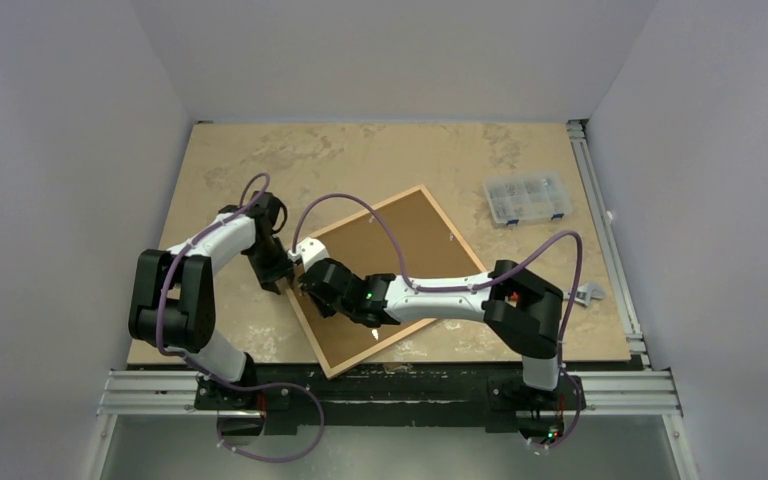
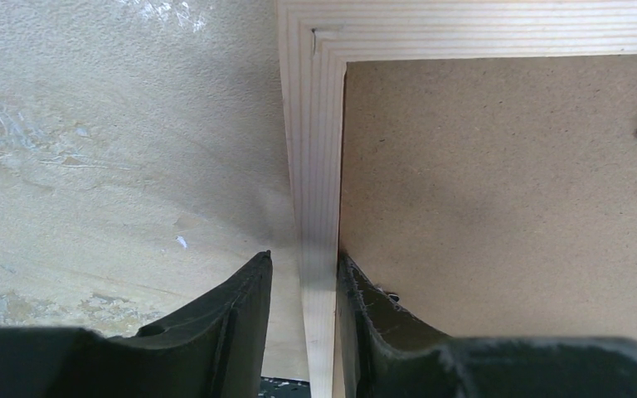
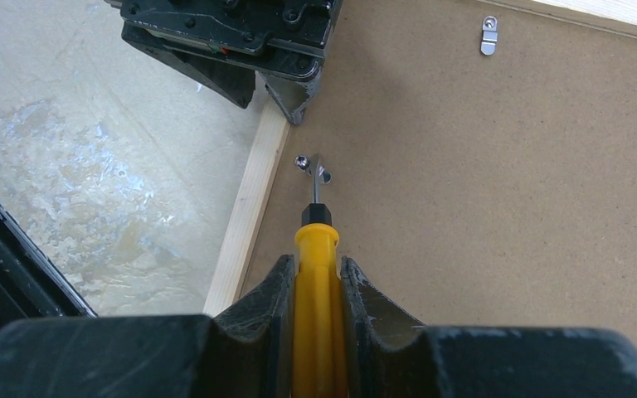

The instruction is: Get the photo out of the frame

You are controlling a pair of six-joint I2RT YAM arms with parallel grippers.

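light: even, bright | shadows: soft | focus: sharp (foreground slightly blurred)

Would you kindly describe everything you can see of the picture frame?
The frame is a large rectangle of thin, pale wood rails with mitred corners, lying face down and askew on the table. A brown backing board fills it, with small metal clips. The left gripper straddles one rail; the screwdriver in the right gripper touches one beside that rail.

Looks like a robotics lab test cell: bare white partition walls (image 1: 60,150) box in a stone-look bench (image 1: 260,160), alum. extrusion rails (image 1: 400,392) run along its near edge w/ 2 robot arms (image 1: 440,295) bolted on, purple cables (image 1: 360,205) loop loose, and a clear parts organiser (image 1: 527,197) sits back-right.
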